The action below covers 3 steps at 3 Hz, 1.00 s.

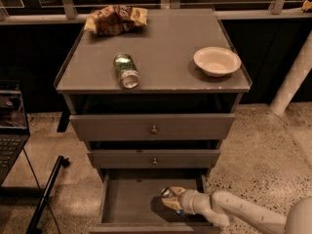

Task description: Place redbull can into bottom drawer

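Note:
The bottom drawer [127, 206] is pulled out, showing its flat grey floor. My gripper [170, 199] reaches in from the lower right on a white arm and sits low inside the drawer at its right side. It is shut on the redbull can [168, 193], of which only the silver top and a bit of blue below the fingers show. The can is tilted, close to the drawer floor; I cannot tell whether it touches.
On the cabinet top lie a green can [126, 70] on its side, a white bowl [217, 61] and a chip bag [115, 18]. Two upper drawers with round knobs [153, 129] are slightly open. A laptop [9, 126] stands at left.

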Each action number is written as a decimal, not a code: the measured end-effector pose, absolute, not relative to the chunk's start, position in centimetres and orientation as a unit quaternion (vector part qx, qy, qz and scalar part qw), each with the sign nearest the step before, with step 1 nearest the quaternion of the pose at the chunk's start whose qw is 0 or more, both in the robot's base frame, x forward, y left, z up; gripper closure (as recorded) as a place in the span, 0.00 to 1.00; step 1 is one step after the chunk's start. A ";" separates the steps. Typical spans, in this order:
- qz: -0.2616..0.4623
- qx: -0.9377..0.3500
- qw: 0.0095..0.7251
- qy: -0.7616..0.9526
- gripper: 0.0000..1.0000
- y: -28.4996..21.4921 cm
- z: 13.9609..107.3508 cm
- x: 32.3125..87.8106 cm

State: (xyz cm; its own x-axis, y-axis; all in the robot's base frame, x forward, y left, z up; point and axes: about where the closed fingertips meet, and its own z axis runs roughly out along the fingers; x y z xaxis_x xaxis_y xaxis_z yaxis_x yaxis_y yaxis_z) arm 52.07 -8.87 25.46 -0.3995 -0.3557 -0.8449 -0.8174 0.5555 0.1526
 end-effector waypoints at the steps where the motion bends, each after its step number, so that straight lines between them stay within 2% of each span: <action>1: 0.277 -0.370 0.379 0.802 1.00 -9.2 24.2 52.7; 3: 0.266 -0.348 0.354 0.827 1.00 -9.8 21.6 53.3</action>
